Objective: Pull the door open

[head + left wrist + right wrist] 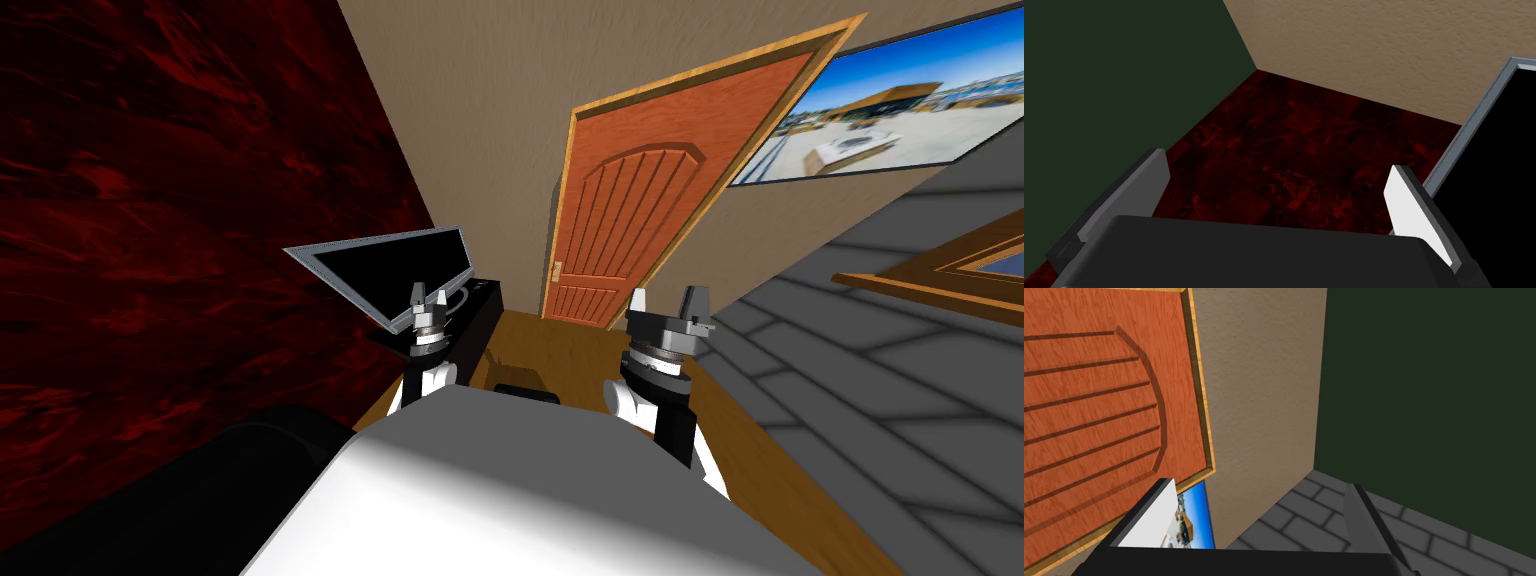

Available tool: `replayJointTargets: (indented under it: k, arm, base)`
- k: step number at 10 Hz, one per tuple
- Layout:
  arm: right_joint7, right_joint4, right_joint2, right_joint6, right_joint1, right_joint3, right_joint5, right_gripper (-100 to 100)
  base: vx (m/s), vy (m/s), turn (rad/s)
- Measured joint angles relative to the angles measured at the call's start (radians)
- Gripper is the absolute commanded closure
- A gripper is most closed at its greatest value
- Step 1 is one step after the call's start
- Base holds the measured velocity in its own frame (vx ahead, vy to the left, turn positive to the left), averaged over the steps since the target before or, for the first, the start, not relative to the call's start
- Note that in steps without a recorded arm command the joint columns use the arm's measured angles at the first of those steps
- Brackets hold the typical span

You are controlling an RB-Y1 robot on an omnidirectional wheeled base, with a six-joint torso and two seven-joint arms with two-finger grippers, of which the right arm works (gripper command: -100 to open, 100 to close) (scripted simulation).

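An orange-red panelled door (640,215) in a light wooden frame stands in the tan far wall, ahead and a little to my right. It lies flush in its frame. A small pale handle (556,270) sits on its left edge. My right gripper (668,303) is held up before my chest, well short of the door, and is open with nothing between its fingers (1155,513). The right wrist view looks at the door's arched panel (1099,403) and frame. My left gripper (430,297) is raised at the same height, open (1279,195) and empty.
A black screen (400,262) with a grey rim stands on a low dark cabinet (470,315) just beyond my left gripper, against the dark red wall (180,220). A grey brick wall (880,330) runs along my right. A framed picture (880,105) hangs beside the door. Wooden floor (560,345) leads to the door.
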Motion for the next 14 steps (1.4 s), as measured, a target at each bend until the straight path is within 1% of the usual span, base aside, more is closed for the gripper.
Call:
replayJointTargets:
  k: [1,2,3,4,5,6,8,9,12,13,14]
  arm:
    - [-0.003,0.017,-0.004,-0.003,-0.007,0.006,-0.013,-100]
    - [-0.014,0.037,-0.014,0.001,-0.02,0.004,-0.036,-100]
    - [-0.023,0.057,-0.02,-0.003,-0.025,0.006,-0.054,-100]
    - [-0.033,0.086,-0.028,-0.005,-0.041,0.007,-0.078,-100]
    - [-0.044,0.103,-0.037,0.001,-0.055,0.007,-0.101,-100]
    - [-0.052,0.118,-0.042,0.006,-0.063,0.01,-0.119,-100]
    - [-0.068,0.163,-0.052,0.002,-0.083,0.017,-0.158,-100]
    - [-0.077,0.181,-0.058,0.004,-0.093,0.019,-0.179,-100]
    - [-0.11,0.255,-0.079,0.005,-0.132,0.022,-0.251,-100]
    - [-0.118,0.274,-0.081,0.01,-0.145,0.027,-0.274,-100]
    - [-0.13,0.297,-0.09,0.015,-0.158,0.026,-0.301,-100]
  base:
    - [0.089,-0.018,0.084]
    - [0.091,-0.025,0.046]
    - [0.096,-0.03,0.072]
    - [0.134,-0.033,0.065]
    - [0.111,-0.02,0.048]
    - [0.078,-0.019,0.061]
    - [0.082,-0.014,0.061]
    - [0.078,-0.031,0.078]
    - [0.091,-0.032,0.068]
    - [0.106,-0.042,0.065]
    - [0.104,-0.029,0.074]
